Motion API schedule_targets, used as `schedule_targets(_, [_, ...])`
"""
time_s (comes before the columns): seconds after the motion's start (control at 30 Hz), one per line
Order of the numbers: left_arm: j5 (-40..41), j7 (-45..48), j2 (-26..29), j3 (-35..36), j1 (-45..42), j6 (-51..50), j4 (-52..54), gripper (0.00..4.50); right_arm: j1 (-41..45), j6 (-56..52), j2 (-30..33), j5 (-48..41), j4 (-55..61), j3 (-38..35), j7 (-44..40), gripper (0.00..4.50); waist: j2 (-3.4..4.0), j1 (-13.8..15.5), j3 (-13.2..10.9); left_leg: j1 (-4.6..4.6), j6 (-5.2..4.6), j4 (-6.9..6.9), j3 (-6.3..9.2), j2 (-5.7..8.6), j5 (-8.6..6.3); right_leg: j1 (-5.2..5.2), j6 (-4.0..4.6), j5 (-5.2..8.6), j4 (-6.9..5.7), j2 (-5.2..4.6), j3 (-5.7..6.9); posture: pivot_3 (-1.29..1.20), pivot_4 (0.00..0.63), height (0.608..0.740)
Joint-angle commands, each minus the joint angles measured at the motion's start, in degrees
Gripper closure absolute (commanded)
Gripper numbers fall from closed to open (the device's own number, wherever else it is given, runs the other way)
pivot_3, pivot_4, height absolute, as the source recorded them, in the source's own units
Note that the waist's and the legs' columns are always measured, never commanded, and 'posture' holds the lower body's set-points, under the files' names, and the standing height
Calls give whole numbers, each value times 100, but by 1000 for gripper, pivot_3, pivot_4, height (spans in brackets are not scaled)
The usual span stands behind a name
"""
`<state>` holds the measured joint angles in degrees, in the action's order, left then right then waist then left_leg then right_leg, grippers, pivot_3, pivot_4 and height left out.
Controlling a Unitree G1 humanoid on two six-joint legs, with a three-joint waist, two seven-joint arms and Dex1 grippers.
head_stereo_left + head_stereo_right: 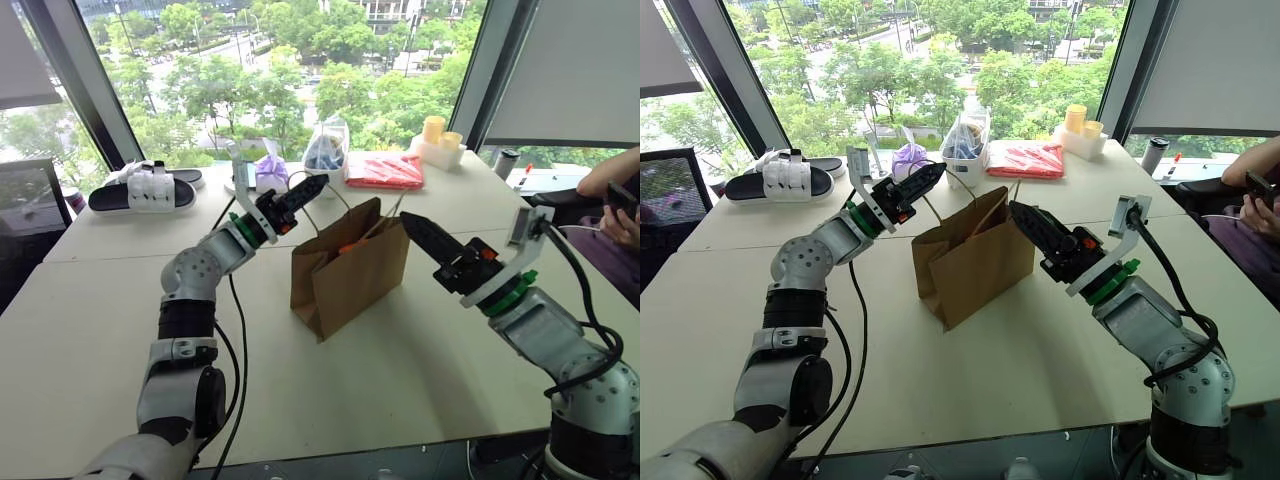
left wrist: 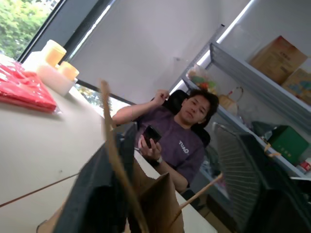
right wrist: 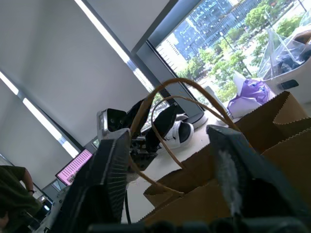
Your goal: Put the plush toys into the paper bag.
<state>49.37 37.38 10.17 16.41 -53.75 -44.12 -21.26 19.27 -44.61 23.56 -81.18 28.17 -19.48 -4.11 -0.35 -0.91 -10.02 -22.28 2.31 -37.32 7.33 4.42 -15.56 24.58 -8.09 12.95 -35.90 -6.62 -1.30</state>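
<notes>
Standing upright on the desk, the paper bag shows something orange inside, likely one plush toy, while both grippers' fingers hang apart and empty beside it.

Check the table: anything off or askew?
Paper bag stands upright on the table, a bit of orange showing at its mouth. Odd item: a black-and-white slide sandal lying on the far tabletop among the supplies. Nothing spilled.

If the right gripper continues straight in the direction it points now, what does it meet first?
Probably the twine handles above the paper bag: the right gripper points up and left across the bag's open top, fingers apart. Beyond them is the left gripper, though depth is unclear.
</notes>
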Motion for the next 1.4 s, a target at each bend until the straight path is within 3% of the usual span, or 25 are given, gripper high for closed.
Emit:
schedule_targets(0.03, [-258,324,326,-162,-46,50,-97,33,-193,66,123,-360,275,-27,-163,0,0,5,0,0,0,0,0,0,0,0,0,0,0,0,0,0,150,740])
schedule_targets(0.2, [-339,929,764,-291,69,-53,-16,33,-770,-6,271,-414,461,190,-483,0,0,4,0,0,-2,0,0,0,-1,0,0,0,1,0,0,0,150,740])
schedule_targets(0.37, [-708,2139,1518,-950,682,54,555,33,-1071,25,232,114,423,707,-673,0,0,-18,0,0,-2,1,-1,-2,-1,0,0,0,0,2,-1,0,150,740])
schedule_targets(0.47, [-990,2360,1810,-1078,925,265,415,33,-1079,49,168,639,252,1114,-840,0,2,-14,0,5,-2,6,-4,-4,-1,1,1,1,-1,4,-2,0,150,740])
schedule_targets(0.57, [-1112,2430,1974,-1011,1077,379,392,0,-915,197,-11,1048,11,1334,-881,803,-1,23,-1,4,-1,2,-2,-5,-1,-2,2,1,1,4,-2,0,150,740])
schedule_targets(0.67, [-1194,2438,2150,-967,1470,486,807,0,-607,243,-141,1696,-330,1754,-1025,2367,-1,-4,-1,3,-2,-1,-2,-5,-1,-2,2,1,3,3,-5,0,150,740])
schedule_targets(0.8, [-658,2115,2006,-781,2000,-31,1860,0,-146,399,-412,2179,-950,1912,-1304,4465,-1,0,-1,5,-1,11,16,-14,-1,6,2,1,1,4,-5,0,150,740])
schedule_targets(0.93, [-1032,1766,1856,-1126,2174,280,2545,0,189,382,-445,2553,-1349,1998,-1589,4465,-2,35,-1,0,-1,4,24,-11,-1,2,2,1,3,-3,-5,0,150,740])
schedule_targets(1.17, [-1389,1626,1509,-1612,2183,778,2818,0,338,292,-513,2960,-1525,2065,-1901,4465,-1,10,0,3,0,8,16,-6,-1,2,2,1,4,0,-5,0,150,740])
schedule_targets(1.4, [-2401,1158,988,-2059,1972,2030,2189,0,180,221,-597,3071,-1367,2025,-1970,4465,-1,25,0,3,0,6,7,-4,0,1,2,1,4,0,-5,0,150,740])
